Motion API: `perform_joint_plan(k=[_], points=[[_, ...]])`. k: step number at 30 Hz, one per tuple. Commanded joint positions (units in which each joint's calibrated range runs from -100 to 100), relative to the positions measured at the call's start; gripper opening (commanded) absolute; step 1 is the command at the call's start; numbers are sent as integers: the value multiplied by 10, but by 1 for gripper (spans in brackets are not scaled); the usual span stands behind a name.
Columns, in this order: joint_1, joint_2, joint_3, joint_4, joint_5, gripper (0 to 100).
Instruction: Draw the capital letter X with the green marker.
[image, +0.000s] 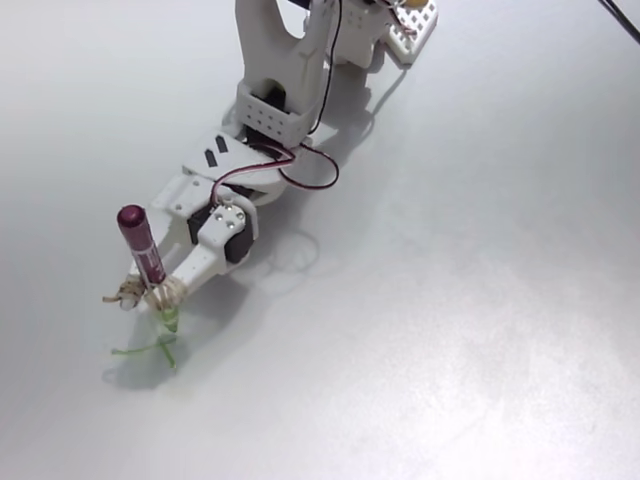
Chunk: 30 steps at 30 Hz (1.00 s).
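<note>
Fixed view. Nearest cam: capital letter X (152, 348), thin light-green crossed strokes on white worktop (470, 300), just below claw (158, 297) tip. Green marker (146, 262) stood nearly upright in claw, magenta end up, green tip down, at upper end of the strokes; contact w/ surface unclear. Claw closed narrow on marker, w/ tan bands wrapped round claw tips. Behind claw: white arm, red-black cable looped beside it, base at far edge.
</note>
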<state>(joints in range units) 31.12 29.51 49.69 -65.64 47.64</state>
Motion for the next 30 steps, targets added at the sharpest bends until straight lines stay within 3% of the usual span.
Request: perform_joint_plan(k=[1,5,9,16,21,25,30], points=[[-38,-119,7,78,-51,1],[-97,-304,24,286,-145,1],[-146,-499,19,593,-273,1],[-234,-674,63,800,-463,1],[-263,-825,223,829,-488,1],[-266,-976,342,922,-474,1],[-256,-1064,382,1030,-460,1]])
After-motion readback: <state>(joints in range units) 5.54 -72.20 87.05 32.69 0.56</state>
